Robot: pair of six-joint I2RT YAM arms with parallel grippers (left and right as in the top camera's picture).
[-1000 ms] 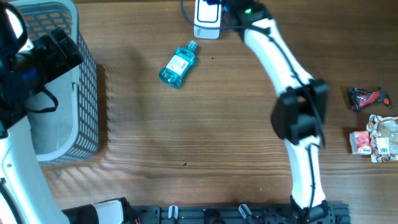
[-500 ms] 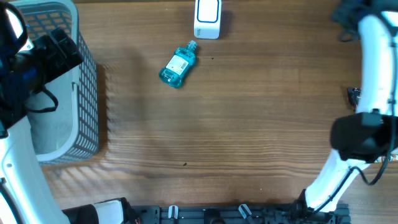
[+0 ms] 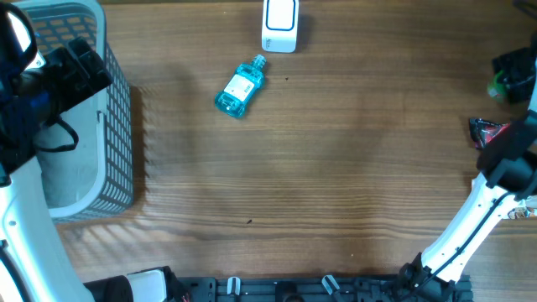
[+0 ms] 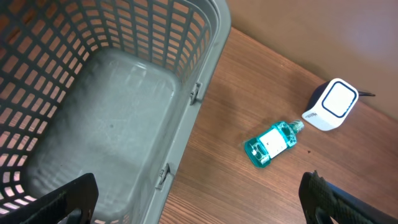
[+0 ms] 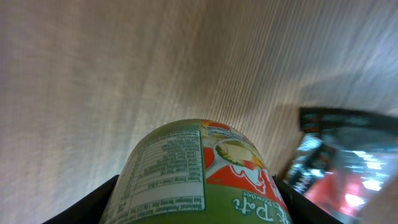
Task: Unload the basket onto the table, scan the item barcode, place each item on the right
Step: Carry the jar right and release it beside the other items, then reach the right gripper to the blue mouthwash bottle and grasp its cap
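I see my right tool (image 5: 196,208) clamped around a green-labelled container (image 5: 199,162), held over the table well to the right of the white scanner (image 3: 279,25), while my left tool (image 4: 199,202) hangs spread wide above the grey basket (image 4: 205,56) far to the scanner's left.

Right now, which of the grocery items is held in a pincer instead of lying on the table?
The green container, gripped by the right pincer; the blue bottle and the black-and-red packet lie free on the table.
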